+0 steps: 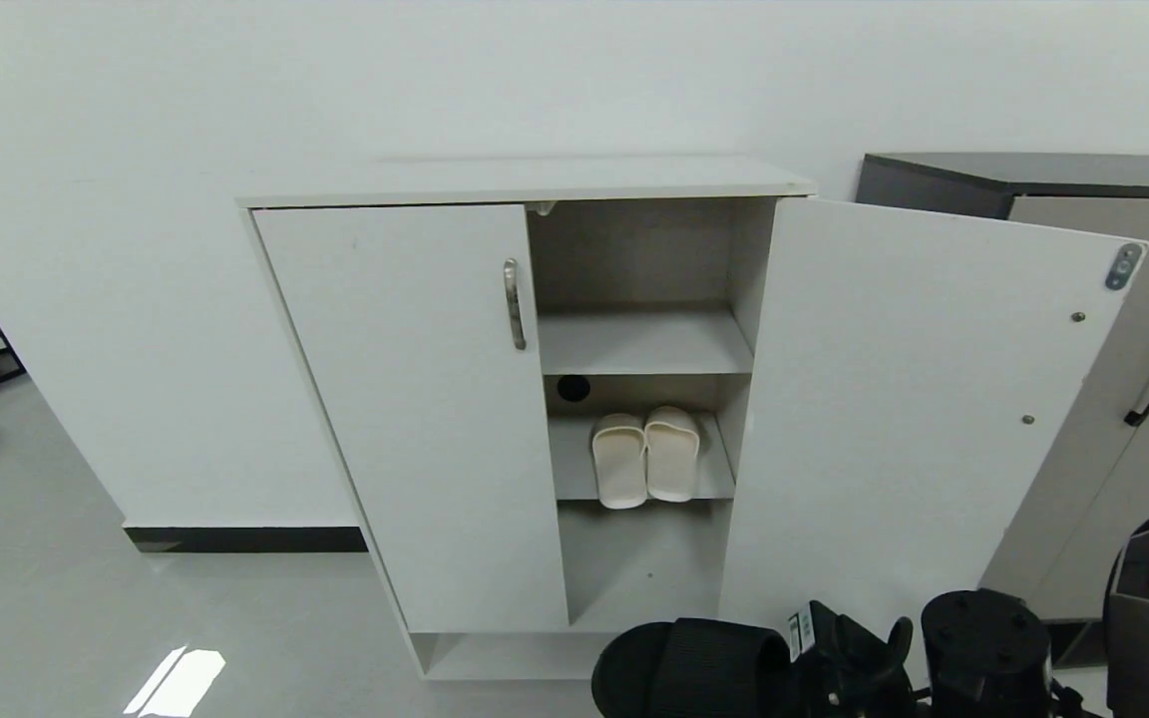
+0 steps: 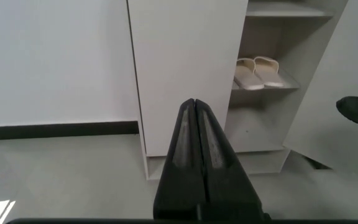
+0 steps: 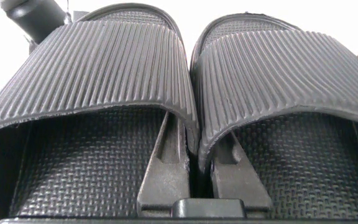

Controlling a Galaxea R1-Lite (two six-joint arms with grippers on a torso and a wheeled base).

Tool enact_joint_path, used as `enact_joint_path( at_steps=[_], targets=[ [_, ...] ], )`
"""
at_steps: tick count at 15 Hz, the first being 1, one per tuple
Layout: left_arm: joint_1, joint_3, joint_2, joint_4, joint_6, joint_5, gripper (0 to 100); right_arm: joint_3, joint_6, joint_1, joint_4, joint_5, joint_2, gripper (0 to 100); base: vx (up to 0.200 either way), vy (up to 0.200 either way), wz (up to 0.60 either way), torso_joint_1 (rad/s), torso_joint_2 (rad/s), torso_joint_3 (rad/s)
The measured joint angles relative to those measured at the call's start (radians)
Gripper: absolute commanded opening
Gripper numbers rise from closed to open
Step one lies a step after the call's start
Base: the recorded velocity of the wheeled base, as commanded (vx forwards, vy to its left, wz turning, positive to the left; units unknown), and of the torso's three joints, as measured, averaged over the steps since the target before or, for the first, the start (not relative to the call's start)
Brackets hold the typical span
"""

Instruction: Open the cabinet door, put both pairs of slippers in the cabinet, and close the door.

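Right gripper [image 3: 194,146] is clamping black ribbed rubber slippers [image 3: 104,68]; left gripper [image 2: 195,111] is hanging closed, empty. Next: shelving them inside open white cabinet [image 1: 405,399].

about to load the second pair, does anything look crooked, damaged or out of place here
Nothing stands out. The white slippers lie side by side, straight, on the middle shelf of the cabinet; the right door stands open, the left door shut. The black slippers sit evenly paired in the right claw.

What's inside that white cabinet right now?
One pair of white slippers sits side by side on the lower shelf. Whatever lies behind the closed left door is hidden.
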Motion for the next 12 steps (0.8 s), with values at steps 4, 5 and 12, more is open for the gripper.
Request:
enact_joint_path(
  at_steps=[4, 5, 12],
  targets=[
    [0.0, 0.0, 0.0, 0.0, 0.0, 0.0, 0, -0.089, 0.031, 0.043, 0.057, -0.266, -0.009, 0, 0.0, 0.0, 0.0, -0.01, 0.04, 0.024],
    [0.0, 0.0, 0.0, -0.001, 0.0, 0.0, 0, -0.18, 0.076, 0.067, 0.172, -0.399, -0.016, 0, 0.0, 0.0, 0.0, 0.0, 0.0, 0.0],
    [0.0, 0.0, 0.0, 0.0, 0.004, -0.003, 0, -1.098, 0.492, 0.21, 1.371, -1.063, -0.1, 0, 0.0, 0.0, 0.0, 0.0, 0.0, 0.0]
  ],
)
